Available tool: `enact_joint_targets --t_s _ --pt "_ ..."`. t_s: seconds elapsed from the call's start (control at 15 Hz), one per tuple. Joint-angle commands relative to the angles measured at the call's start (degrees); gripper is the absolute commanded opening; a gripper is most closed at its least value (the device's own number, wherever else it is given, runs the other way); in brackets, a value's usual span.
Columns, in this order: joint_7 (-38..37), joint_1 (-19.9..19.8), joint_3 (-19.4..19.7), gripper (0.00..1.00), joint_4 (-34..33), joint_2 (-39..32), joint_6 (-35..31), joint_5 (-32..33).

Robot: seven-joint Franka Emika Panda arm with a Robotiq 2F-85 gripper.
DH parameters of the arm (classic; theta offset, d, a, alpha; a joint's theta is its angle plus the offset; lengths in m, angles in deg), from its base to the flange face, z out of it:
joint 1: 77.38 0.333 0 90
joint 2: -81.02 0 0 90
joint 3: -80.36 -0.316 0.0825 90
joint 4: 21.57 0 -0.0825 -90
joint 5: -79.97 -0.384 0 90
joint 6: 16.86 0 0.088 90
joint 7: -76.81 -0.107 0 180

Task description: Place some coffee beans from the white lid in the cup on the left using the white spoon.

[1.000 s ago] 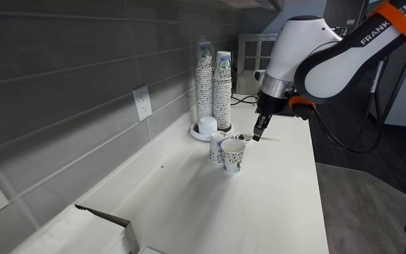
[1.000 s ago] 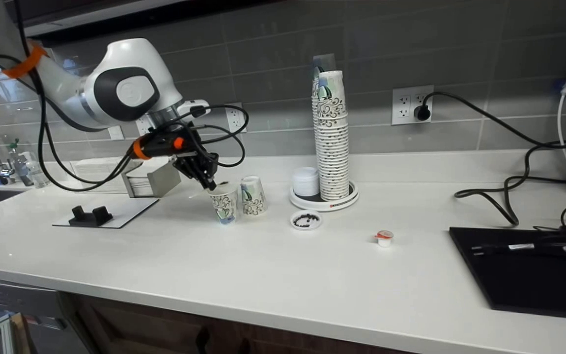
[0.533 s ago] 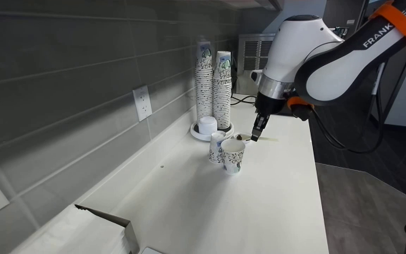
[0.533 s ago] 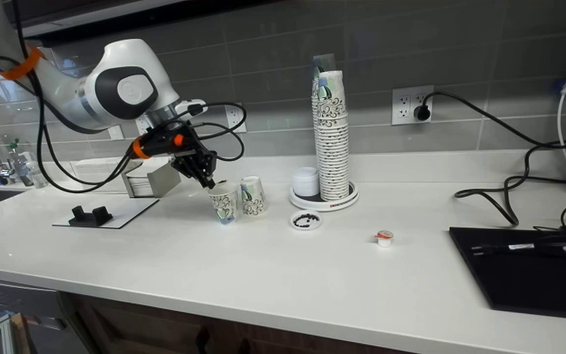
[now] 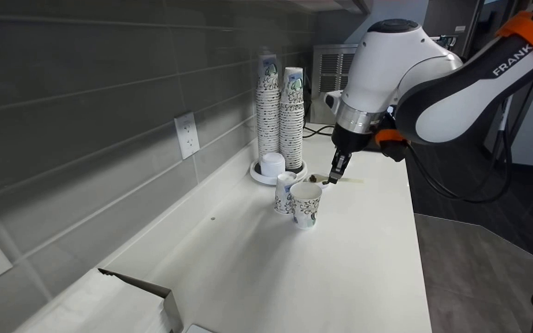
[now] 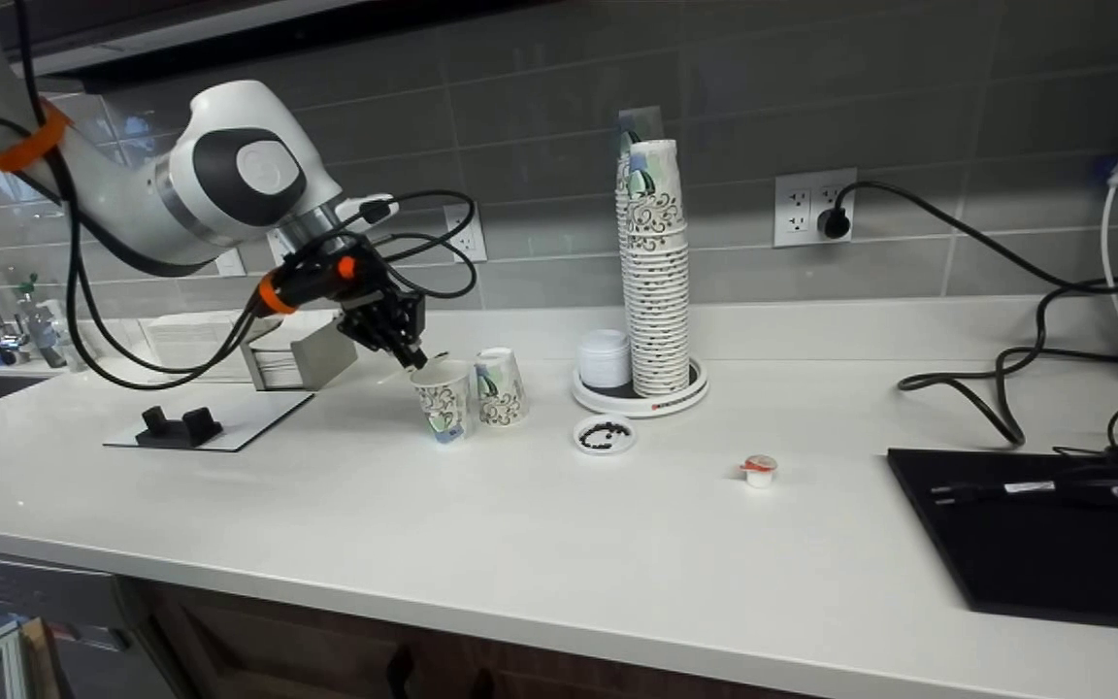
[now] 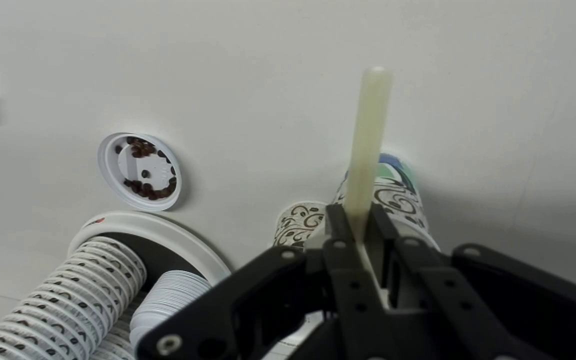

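Note:
My gripper is shut on the pale handle of the white spoon; the spoon lies level across the jaws. Dark beans at the spoon's bowl end show just above the rim of the upright patterned cup on the left. The gripper is beside and above that rim; in the wrist view the jaws hide the spoon's bowl and part of the cup. The white lid lies right of the cups with several beans; it also shows in the wrist view.
A second cup, seemingly upside down, stands beside the first. Tall cup stacks and stacked white lids stand on a round tray. A creamer pod, napkin holder and black tray are on the counter.
The gripper and spoon have shifted slightly beside the cup, with the wrist tilting and the arm's upper links moving. The cups and lid have not moved.

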Motion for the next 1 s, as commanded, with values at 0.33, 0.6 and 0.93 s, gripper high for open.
enact_joint_targets --t_s 0.33,0.6,0.93 --pt "-16.5 0.0 -2.8 0.03 -3.1 -2.0 7.3 16.6" --pt "-21.7 0.8 -4.6 0.03 -5.4 -4.1 12.5 23.1" --pt "-25.1 3.0 -5.2 0.03 -8.9 -8.0 16.2 28.6"
